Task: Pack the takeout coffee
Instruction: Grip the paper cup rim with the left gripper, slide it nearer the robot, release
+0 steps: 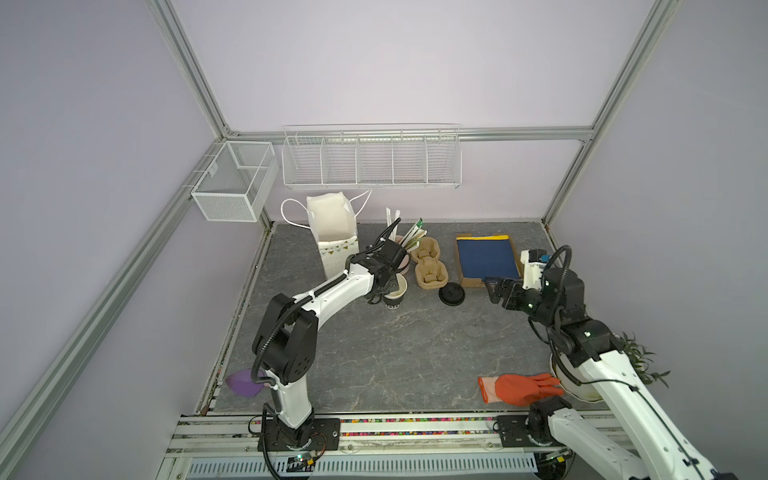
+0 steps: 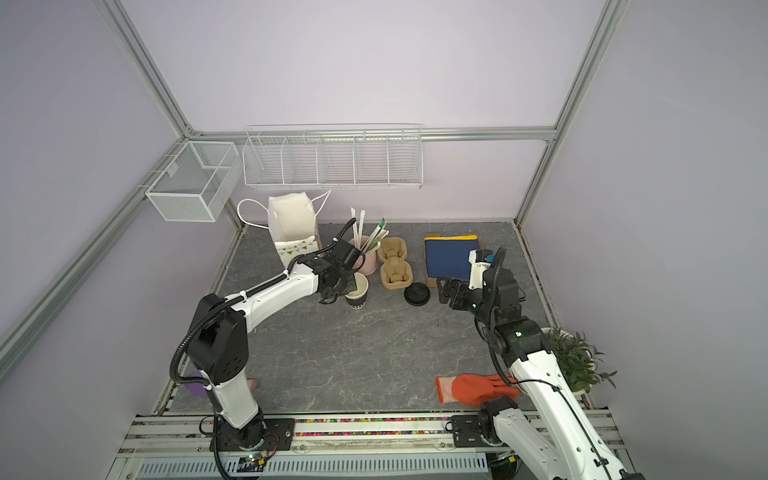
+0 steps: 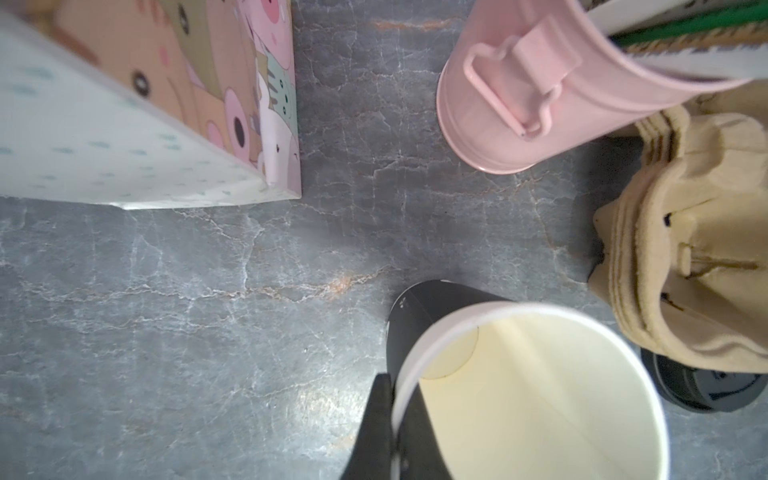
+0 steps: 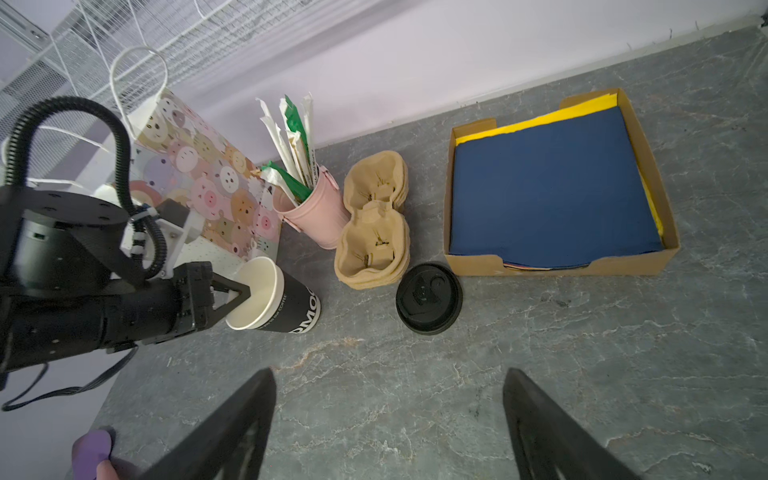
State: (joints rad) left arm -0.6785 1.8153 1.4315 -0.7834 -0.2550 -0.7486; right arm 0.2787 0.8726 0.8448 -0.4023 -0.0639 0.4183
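An orange rubber glove [image 1: 519, 388] lies at the grey worktop's [image 1: 395, 353] front edge. Farther back, the left tool [image 4: 245, 297] is clamped on the rim of the black paper cup [image 1: 394, 298], which stands lidless. The round black plastic lid [image 1: 451, 294] lies flat to its right. The right tool [image 1: 492, 286] hovers near the lid with its jaws apart.

Looks bright and soft all over, with only faint shadows. Shines a little on the worktop [image 3: 299, 390]. Goes fuzzy on the paper bag [image 3: 104, 137] up close. Bends near wrist-view edges.
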